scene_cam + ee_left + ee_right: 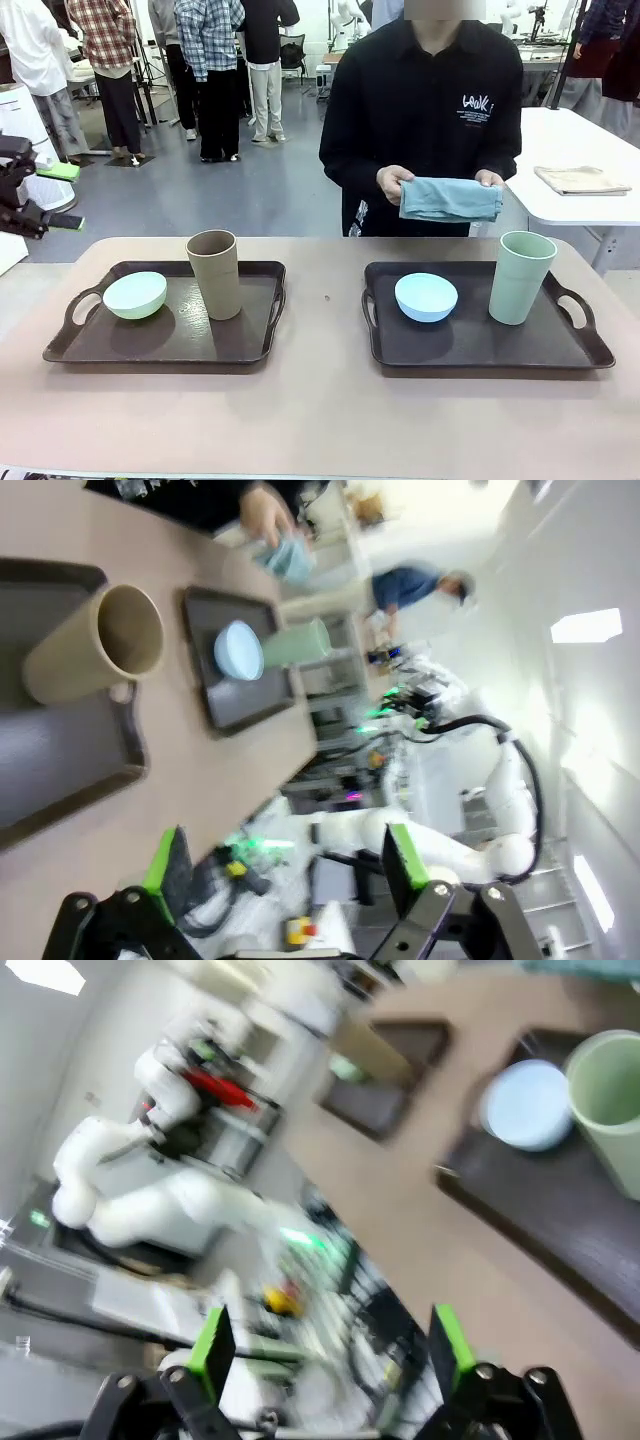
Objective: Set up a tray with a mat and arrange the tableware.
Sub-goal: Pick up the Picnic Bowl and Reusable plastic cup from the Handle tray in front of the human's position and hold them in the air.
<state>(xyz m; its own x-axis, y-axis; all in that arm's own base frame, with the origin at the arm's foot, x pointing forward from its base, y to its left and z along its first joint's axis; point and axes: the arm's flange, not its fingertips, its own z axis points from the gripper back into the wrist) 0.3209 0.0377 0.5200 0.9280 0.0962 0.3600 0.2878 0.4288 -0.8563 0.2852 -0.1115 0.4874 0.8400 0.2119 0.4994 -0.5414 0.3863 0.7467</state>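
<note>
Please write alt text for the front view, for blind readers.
A person across the table holds a blue cloth behind two dark trays: the left tray carries a mint bowl and tan tumbler, the right tray a blue bowl and green tumbler.

Tan table (320,420) bears left tray (180,338), right tray (470,345), apart.

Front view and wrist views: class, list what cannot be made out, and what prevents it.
1. Blue cloth, front view: folded over itself, so its full shape is hidden.
2. Pale green tumbler, right wrist view: motion-blurred, cut off by the right edge.
3. Left tray, left wrist view: cut off by the left edge.
</note>
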